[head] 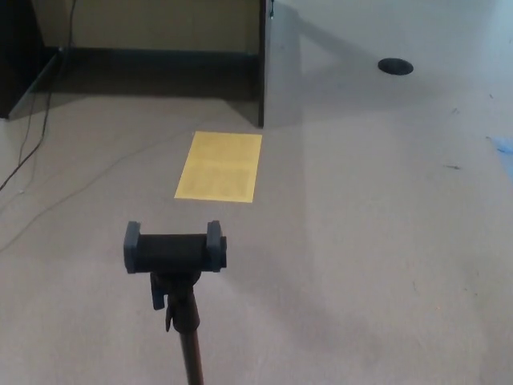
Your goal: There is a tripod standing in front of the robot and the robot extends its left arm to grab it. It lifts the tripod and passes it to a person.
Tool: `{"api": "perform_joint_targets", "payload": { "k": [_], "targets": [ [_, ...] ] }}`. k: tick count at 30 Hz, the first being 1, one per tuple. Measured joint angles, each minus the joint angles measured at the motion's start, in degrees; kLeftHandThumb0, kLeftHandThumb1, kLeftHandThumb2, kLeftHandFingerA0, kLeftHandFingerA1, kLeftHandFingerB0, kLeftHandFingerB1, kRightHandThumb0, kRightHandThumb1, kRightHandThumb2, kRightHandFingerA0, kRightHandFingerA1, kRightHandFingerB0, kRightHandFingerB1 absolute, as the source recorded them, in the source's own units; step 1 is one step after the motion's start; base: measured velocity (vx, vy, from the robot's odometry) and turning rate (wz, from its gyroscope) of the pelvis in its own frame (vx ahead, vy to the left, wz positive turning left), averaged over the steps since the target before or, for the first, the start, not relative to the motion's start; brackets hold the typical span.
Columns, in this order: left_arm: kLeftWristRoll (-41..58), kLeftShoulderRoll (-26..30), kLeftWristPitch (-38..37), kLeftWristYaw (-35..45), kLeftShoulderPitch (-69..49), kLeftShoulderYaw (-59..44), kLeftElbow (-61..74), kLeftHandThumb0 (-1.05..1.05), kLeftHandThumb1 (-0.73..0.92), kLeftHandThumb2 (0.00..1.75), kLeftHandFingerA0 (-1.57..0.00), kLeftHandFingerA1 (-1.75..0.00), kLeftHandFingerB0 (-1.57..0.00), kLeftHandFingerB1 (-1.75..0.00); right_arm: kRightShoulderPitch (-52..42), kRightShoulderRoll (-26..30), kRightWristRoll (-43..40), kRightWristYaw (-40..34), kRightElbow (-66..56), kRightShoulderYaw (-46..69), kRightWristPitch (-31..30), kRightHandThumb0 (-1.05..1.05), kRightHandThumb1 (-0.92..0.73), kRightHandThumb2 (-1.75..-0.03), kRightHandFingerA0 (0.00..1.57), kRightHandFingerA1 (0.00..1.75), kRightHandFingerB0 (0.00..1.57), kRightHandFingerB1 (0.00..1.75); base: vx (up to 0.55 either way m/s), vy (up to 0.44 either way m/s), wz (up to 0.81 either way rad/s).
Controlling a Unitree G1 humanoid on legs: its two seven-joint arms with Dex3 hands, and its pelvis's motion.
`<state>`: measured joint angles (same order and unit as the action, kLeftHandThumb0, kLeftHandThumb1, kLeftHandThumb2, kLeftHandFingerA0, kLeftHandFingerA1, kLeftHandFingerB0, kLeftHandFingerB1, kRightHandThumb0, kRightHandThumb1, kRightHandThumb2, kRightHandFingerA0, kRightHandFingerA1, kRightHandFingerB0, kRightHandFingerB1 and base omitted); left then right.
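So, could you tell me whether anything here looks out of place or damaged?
Nothing is clearly wrong. The tripod stands upright and looks intact. A yellow sheet lies flat on the floor beyond it, and a cable trails at far left.

No text, label, brand, number or sign can be read anywhere in the head view. The tripod (175,255) has a dark clamp head on top, and its surfaces show no letters or logo. The yellow sheet (220,167) on the floor is plain, with only a faint fold line across it, no writing. The dark round disc (395,66) on the floor farther away carries no visible marking. The small blue mark (503,147) at the right edge is too blurred to tell.
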<state>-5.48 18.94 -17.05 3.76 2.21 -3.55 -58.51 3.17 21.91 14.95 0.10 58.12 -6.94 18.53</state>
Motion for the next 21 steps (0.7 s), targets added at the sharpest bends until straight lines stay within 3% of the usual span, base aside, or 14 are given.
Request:
{"api": "perform_joint_targets", "payload": {
  "k": [3,8,11,14,15,21],
  "targets": [
    [0.16,0.0,-1.82,0.28,-0.16,-0.53,-0.5,-0.46,0.35,0.64,-0.39,-0.46,-0.33,-0.4,0.0,0.02,0.39,-0.05,0.98,-0.26,1.45,-0.37,-0.66,-0.61,0.48,0.37,0.36,0.32,0.0,0.0,0.0],
    [1.64,-0.01,-4.96,3.28,-1.02,-2.23,-0.83,-0.48,0.34,0.63,-0.4,-0.43,-0.31,-0.39,0.0,0.03,0.63,-0.06,1.82,-0.51,2.98,-0.36,-0.67,-0.61,0.47,0.37,0.35,0.32,0.0,0.0,0.0],
    [2.85,-0.29,-6.44,5.9,-1.37,-2.99,0.62,-0.48,0.33,0.62,-0.32,-0.4,-0.29,-0.39,0.0,0.02,0.68,-0.06,2.04,-0.62,3.58,-0.36,-0.67,-0.61,0.47,0.37,0.36,0.32,0.0,0.0,0.0],
    [4.69,-1.27,-6.67,8.99,-1.93,-3.71,5.5,-0.5,0.33,0.63,-0.33,-0.41,-0.26,-0.38,0.13,0.02,0.7,-0.06,2.17,-0.7,3.77,-0.36,-0.67,-0.62,0.46,0.37,0.36,0.33,0.0,0.0,0.0],
    [5.23,-1.59,-6.67,9.96,-2.15,-3.74,7.79,-0.45,0.37,0.52,-0.33,-0.33,-0.28,-0.33,0.13,0.02,0.71,-0.06,2.23,-0.71,3.8,-0.36,-0.66,-0.6,0.47,0.37,0.36,0.32,0.0,0.0,0.0],
    [8.35,-3.12,-5.93,14.55,-2.73,-3.28,22.69,-0.52,0.34,0.63,-0.24,-0.39,-0.19,-0.35,0.13,0.02,0.73,-0.06,2.25,-0.74,4.0,-0.36,-0.67,-0.61,0.48,0.37,0.37,0.32,0.0,0.0,0.0]
  ]
}}
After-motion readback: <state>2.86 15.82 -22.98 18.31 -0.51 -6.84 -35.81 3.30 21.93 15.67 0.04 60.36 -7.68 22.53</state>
